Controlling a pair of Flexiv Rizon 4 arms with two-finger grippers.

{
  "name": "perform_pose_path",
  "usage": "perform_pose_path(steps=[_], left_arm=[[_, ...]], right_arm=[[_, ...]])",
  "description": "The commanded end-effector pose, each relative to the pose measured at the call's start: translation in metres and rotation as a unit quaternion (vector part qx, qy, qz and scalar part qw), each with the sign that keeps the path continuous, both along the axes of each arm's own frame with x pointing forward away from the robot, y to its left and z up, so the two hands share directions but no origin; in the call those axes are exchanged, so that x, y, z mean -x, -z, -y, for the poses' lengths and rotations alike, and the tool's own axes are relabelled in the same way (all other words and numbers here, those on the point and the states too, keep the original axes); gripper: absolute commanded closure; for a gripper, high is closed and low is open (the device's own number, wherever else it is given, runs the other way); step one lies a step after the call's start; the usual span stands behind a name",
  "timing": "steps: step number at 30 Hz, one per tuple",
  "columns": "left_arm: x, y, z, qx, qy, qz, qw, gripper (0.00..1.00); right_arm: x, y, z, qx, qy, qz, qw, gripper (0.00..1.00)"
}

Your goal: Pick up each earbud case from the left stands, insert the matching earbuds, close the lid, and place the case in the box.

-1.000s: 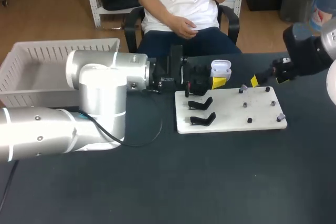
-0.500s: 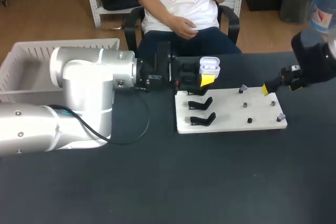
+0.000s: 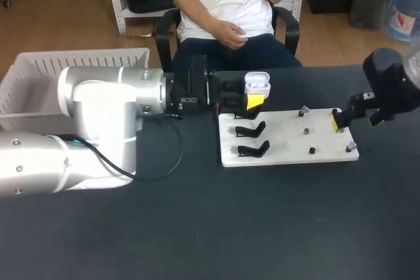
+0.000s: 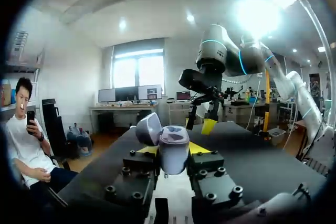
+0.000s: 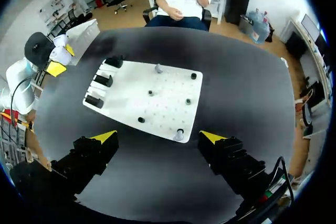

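While aloft, case [image 3: 257, 84] near black stands [image 3: 252, 130]

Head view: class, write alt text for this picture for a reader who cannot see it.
The left gripper holds an open white earbud case near the far left corner of a white board on a dark table. The board carries black stands on its left and small pegs on its right, where the right gripper hovers.

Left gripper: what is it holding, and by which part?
The left gripper holds the open earbud case by the sides of its base; the right gripper is open, empty.
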State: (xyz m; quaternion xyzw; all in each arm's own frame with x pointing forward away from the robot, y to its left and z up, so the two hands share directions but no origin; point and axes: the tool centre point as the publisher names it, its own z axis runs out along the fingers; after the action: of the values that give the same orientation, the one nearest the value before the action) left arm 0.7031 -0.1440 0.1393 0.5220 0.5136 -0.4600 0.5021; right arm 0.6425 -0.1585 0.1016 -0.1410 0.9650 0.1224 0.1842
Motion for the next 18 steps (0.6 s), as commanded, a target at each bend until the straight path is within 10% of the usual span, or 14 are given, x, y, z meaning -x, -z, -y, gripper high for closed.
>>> perform_pose_path(steps=[1, 18], left_arm=[[0.002, 0.000, 0.008, 0.002, -0.002, 0.002, 1.000, 1.00], [0.003, 0.000, 0.011, -0.007, 0.002, 0.000, 1.000, 1.00]], right_arm=[[0.005, 0.003, 0.000, 0.068, 0.039, 0.014, 0.997, 0.00], [0.022, 0.028, 0.024, 0.179, 0.051, -0.034, 0.982, 0.00]])
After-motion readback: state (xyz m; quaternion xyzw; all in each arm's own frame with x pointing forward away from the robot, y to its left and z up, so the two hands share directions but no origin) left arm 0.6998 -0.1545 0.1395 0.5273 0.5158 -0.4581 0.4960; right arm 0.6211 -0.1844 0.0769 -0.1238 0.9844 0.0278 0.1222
